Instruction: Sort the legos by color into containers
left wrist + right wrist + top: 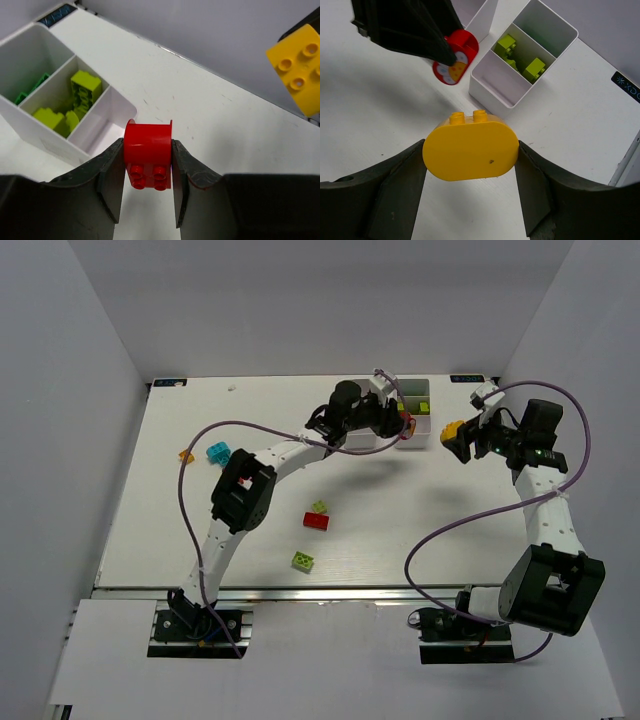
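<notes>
Legos are split between my two tools, the bins and the bench. My left tool [148,162] is clenched on a red plastic brick with a rounded back [147,140]. Its two dark fingers [107,175] press the brick's flat sides, and the studs point toward the wrist camera. The brick hangs in the air just beside the near corner of a narrow white plastic bin with three compartments [47,142], and as far as I can tell it is not touching it. In that bin, the middle compartment holds lime plastic bricks [85,87] and the far one holds dark green plastic bricks [22,95].

My right tool [471,167] stands wide, yet it is not free. It grips a yellow oval plastic brick [470,147] by its two rounded ends, with two studs showing along the upper edge. From overhead, this tool sits to the right of the bin, near it but apart, and the yellow brick faces the left tool.

A second white plastic bin [370,440] lies just beside the first, on its left and partly under the left arm. I cannot tell what it holds.

Loose on the white bench [200,540] I see:
- a small orange brick [185,455] and a cyan brick [217,452] close together near the left edge
- a flat red brick [317,521] in the middle, with a small lime brick [320,506] just behind it
- a yellow-green brick [302,560] nearer the arm bases
</notes>
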You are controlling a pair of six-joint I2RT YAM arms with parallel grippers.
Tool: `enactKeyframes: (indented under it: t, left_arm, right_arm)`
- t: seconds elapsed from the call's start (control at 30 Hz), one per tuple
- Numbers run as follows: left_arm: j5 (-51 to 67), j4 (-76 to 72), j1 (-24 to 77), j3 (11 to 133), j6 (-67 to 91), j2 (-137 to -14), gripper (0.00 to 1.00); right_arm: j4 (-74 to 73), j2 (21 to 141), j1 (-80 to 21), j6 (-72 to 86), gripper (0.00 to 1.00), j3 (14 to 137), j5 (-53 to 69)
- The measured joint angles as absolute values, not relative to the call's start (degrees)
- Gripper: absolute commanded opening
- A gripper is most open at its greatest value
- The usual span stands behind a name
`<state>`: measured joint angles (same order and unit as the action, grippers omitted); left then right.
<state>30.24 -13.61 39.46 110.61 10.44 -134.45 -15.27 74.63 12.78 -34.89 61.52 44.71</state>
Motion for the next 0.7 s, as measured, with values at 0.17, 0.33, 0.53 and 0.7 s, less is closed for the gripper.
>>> enactKeyframes:
  t: [0.17,0.33,0.53,0.7]
  left_arm:
    - [26.6,-18.5,41.0,115.2,7.0,-139.5,0.0]
    - [22.6,-22.4,41.7,117.3,4.4,-142.9,0.0]
    - [19.0,-23.4,41.9,118.4,0.8,-144.9,0.0]
    - [17.7,-25.8,42.1,118.4,-2.6,-146.6,0.0]
  right_arm:
    - [-15.3,74.6,12.8,-34.9,0.0,61.5,45.6]
    - [-15.2,74.1,12.8,-34.9,0.0,60.8,46.0]
    - [-15.1,73.2,12.8,-34.9,0.0,59.9,46.9]
    - [-15.0,73.0,12.8,-34.9,0.0,59.4,47.4]
